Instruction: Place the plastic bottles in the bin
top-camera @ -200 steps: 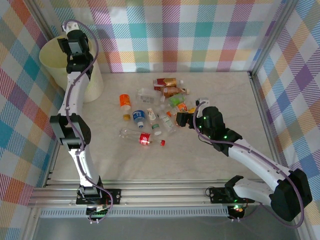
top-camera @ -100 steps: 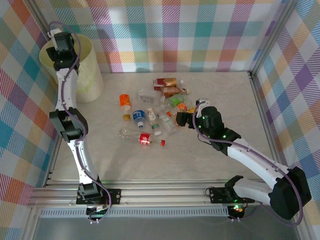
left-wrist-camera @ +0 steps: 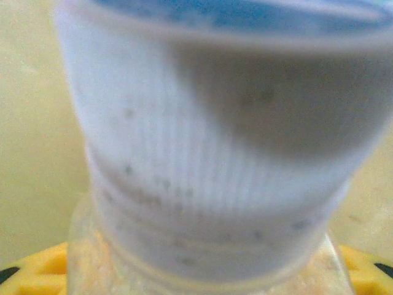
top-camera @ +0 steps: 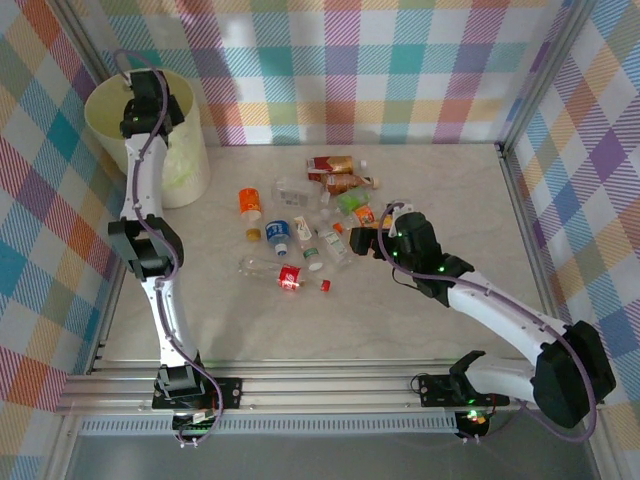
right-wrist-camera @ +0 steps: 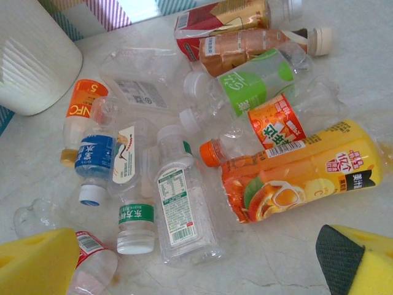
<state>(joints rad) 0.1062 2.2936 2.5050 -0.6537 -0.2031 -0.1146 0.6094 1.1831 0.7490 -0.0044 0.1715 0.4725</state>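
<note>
**Left gripper point(left-wrist-camera: 196, 284) clamped on a bottle point(left-wrist-camera: 98, 252) over the bin point(top-camera: 185, 165), upper left of the top view.**
The bottle's long axis points at the wrist lens, white ribbed cap point(left-wrist-camera: 202, 123) first. The right gripper point(right-wrist-camera: 196, 261) has its pads wide apart above the plastic bottles point(right-wrist-camera: 184, 209), which lie flat mid-frame. One orange label point(right-wrist-camera: 78, 114) reads "NFC".
</note>
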